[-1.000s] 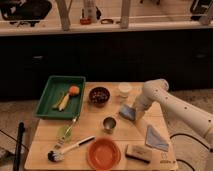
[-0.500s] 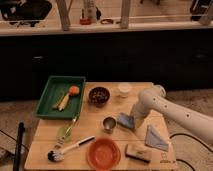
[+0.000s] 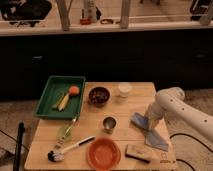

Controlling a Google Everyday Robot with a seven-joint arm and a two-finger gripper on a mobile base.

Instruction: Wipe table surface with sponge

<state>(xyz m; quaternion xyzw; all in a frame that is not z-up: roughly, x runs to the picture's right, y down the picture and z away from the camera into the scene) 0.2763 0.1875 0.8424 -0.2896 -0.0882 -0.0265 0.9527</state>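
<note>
The table surface (image 3: pixel 95 134) is a light wooden top filling the middle of the camera view. The sponge (image 3: pixel 138 120), a small flat light-blue pad, lies on it right of centre, just right of the little metal cup (image 3: pixel 109 123). My gripper (image 3: pixel 149 121) comes down from the white arm (image 3: pixel 167 102) at the right and sits at the sponge's right edge, low on the tabletop. Its tip is hidden behind the arm's end. A larger blue folded cloth (image 3: pixel 158 140) lies just below it.
A green tray (image 3: pixel 48 95) with an orange piece and a yellow piece stands at the left. A dark bowl (image 3: pixel 99 95) and a white cup (image 3: pixel 123 89) stand at the back. An orange plate (image 3: pixel 103 153), a dish brush (image 3: pixel 70 149), a tan block (image 3: pixel 138 152) and a green item (image 3: pixel 65 131) lie along the front.
The sponge and gripper slid left toward the metal cup, then back right and nearer the front edge. The arm's elbow has moved right.
</note>
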